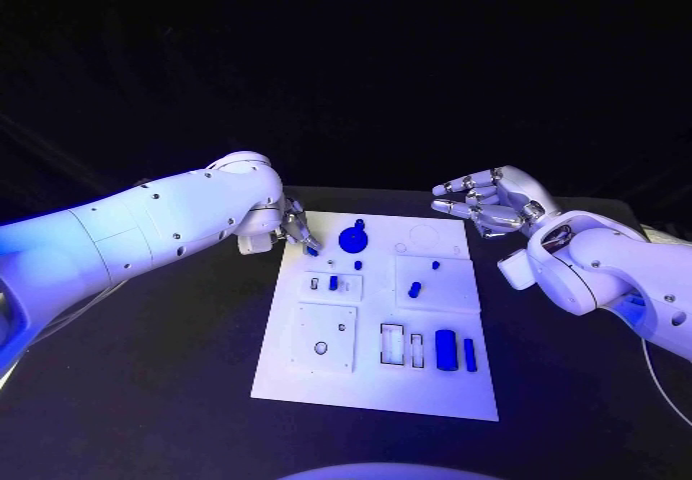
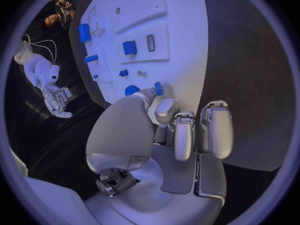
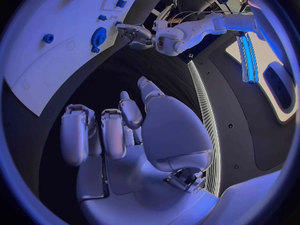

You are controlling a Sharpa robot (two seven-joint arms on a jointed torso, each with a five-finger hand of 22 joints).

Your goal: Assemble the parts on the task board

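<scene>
I have the white board lying in the middle of the black surface, its long sides running from the near edge toward the far edge. My left hand sits at the board's far left corner, fingers curled downward, and in the left wrist view a small blue piece sits right at the tips of the thumb and a finger, at the board's edge; I cannot tell for certain whether it is pinched or only touched. My right hand hovers off the board's far right corner, above the dark surface, fingers apart and loosely bent with nothing in them. On the board, a round blue gear-like disc lies near the far edge, just beside the left hand. A small blue block stands in a raised oblong plate on the left side, and a small blue peg stands on the right side, about level with it. Toward the near right corner a blue cylinder and a narrower blue bar lie side by side, next to two rectangular slots.
</scene>
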